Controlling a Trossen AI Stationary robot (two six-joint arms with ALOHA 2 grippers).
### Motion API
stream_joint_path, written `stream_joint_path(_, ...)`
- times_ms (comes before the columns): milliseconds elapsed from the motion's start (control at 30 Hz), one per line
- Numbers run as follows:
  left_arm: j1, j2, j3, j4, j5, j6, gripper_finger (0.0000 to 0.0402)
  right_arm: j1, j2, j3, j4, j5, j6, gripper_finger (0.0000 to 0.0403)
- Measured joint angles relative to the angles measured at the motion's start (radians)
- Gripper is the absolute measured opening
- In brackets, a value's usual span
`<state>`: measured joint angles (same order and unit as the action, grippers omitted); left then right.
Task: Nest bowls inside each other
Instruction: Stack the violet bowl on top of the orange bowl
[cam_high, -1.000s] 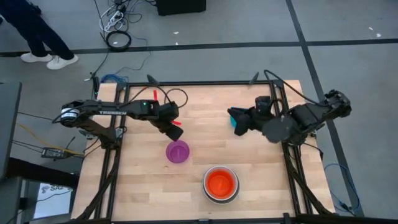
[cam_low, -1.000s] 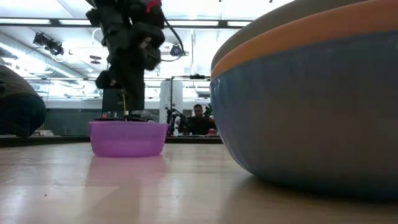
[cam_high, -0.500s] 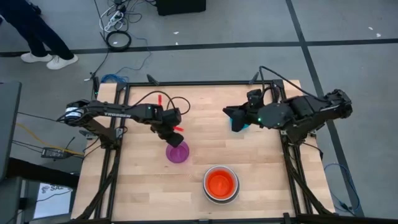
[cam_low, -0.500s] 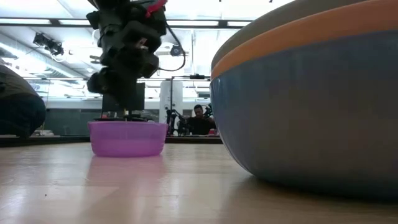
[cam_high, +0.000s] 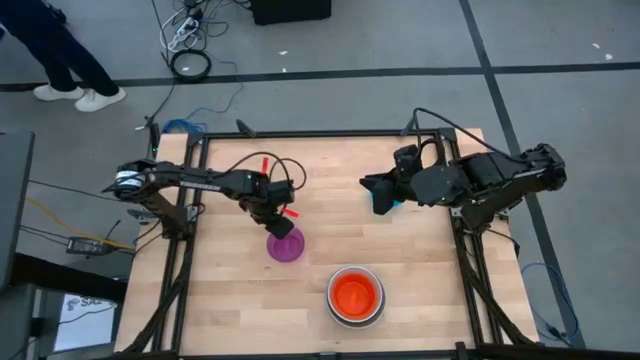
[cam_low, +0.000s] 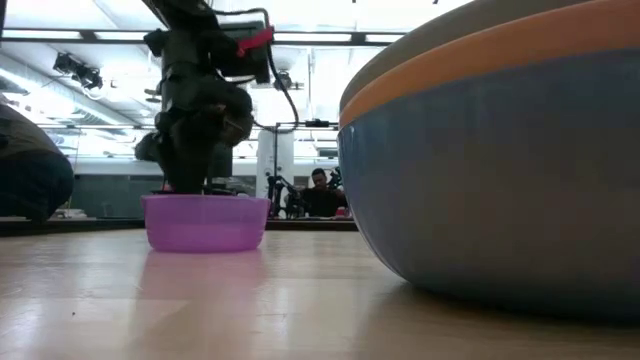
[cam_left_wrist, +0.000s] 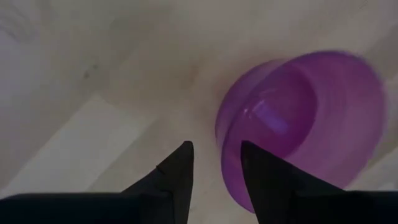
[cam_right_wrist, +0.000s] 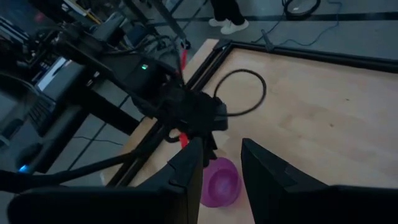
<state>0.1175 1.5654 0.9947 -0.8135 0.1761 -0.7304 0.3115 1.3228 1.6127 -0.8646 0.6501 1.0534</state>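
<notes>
A small purple bowl stands upright on its base left of the table's middle, also in the low view and the right wrist view. My left gripper points steeply down at its far rim, open. In the left wrist view one finger stands outside the rim and one over the inside of the purple bowl; no touch shows. A stack of nested bowls, red-orange innermost, stands near the front edge. My right gripper hangs open above the far right with nothing between its fingers.
In the low view the stack's outer blue bowl, with orange and grey rims above it, fills the right side close to the camera. Bare wood lies between the purple bowl and the stack. A black frame borders the table; a person stands beyond it.
My left gripper has sunk toward the near edge onto the purple bowl's far rim and tipped to point more steeply down. My right arm's wrist has turned while its gripper stays high over the far right. The bowls have kept still.
</notes>
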Motion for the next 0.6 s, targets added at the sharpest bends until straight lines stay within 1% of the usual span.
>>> stream_joint_path(133,-0.008,0.049,0.000,0.012,0.025,0.018,0.0143,0.000,0.000,0.000,-0.001,0.000,0.000,0.0099)
stream_joint_path(300,-0.014,0.094,0.000,0.038,0.027,0.043,0.0142,0.000,0.000,0.000,-0.005,0.000,0.000,0.0099)
stream_joint_path(367,-0.014,0.109,0.000,0.053,0.062,0.046,0.0133,0.000,0.000,0.000,-0.008,0.000,0.000,0.0099)
stream_joint_path(433,-0.011,0.122,0.000,0.082,0.121,0.047,0.0106,0.000,0.001,0.000,-0.009,0.000,-0.001,0.0099)
stream_joint_path(533,-0.009,0.123,0.000,0.126,0.156,0.061,0.0028,0.000,0.001,0.000,-0.029,0.000,-0.001,0.0099)
stream_joint_path(600,-0.008,0.122,0.011,0.131,0.158,0.067,0.0013,0.000,0.001,0.000,-0.040,0.000,-0.001,0.0099)
